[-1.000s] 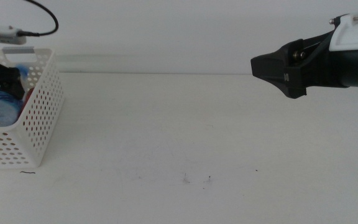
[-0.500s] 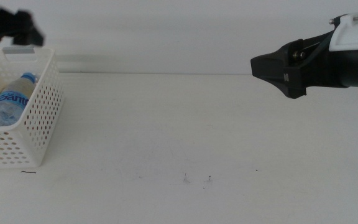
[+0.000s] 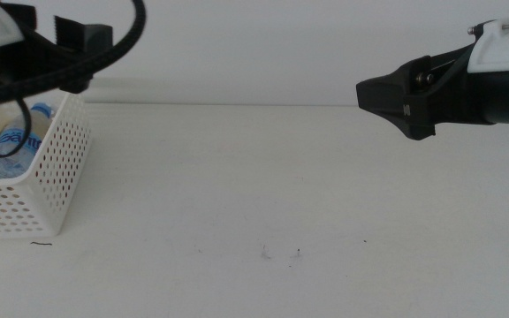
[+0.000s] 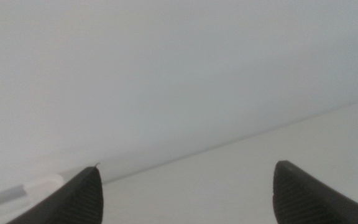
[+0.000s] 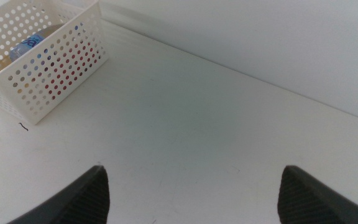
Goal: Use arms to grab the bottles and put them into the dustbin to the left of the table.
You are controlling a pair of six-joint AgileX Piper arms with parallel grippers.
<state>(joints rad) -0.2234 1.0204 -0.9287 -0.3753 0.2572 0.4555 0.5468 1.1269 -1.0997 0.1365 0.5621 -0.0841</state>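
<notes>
Bottles sit in the basket (image 3: 56, 168) far left; left hand (image 4: 185, 186) hovers right above it, open and empty. Right hand (image 5: 191, 186), also open, waits far right over bare counter (image 3: 263, 185).

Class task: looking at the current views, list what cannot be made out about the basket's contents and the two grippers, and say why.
- Basket contents: middle view shows only the water bottle and part of a brown-orange item; wall and left arm hide the rest.
- Red shape behind the perforations, right wrist view: unidentifiable.
- Left gripper: jaws cut by edge.
- Right gripper: fingertips only in right wrist view.
</notes>
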